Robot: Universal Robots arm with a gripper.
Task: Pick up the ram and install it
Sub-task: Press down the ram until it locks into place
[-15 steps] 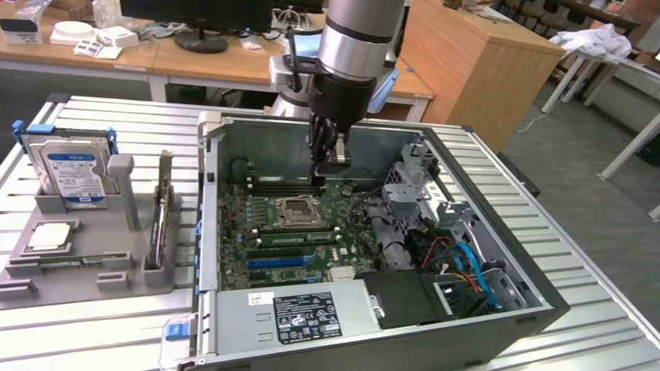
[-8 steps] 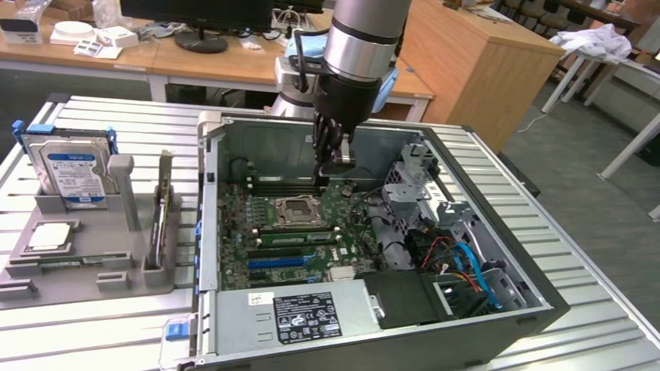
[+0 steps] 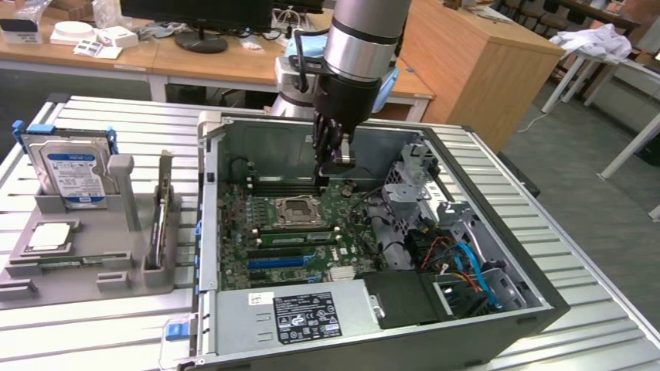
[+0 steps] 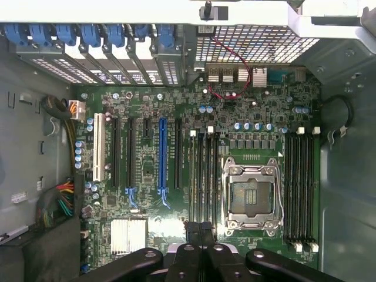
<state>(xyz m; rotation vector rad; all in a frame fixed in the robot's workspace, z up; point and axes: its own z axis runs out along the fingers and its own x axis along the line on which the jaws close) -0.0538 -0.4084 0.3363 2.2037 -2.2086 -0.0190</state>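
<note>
My gripper (image 3: pixel 332 171) hangs inside the open computer case (image 3: pixel 212 232), over the motherboard (image 3: pixel 309 232) and just past the processor socket (image 3: pixel 294 209). Its black fingers are pressed together with nothing visible between them. In the wrist view the gripper (image 4: pixel 200 230) hovers at one end of the memory slots (image 4: pixel 202 176) beside the socket (image 4: pixel 251 197). A long green stick that looks like the ram (image 3: pixel 297 237) sits in a slot on the near side of the socket. I cannot tell whether it is fully seated.
A grey holder (image 3: pixel 62 274) at the exterior view's left carries a hard drive with a blue label (image 3: pixel 70 174), a square processor chip (image 3: pixel 49 236) and a thin board standing on edge (image 3: pixel 162 212). Drive cage and cables (image 3: pixel 464 263) crowd the case's right.
</note>
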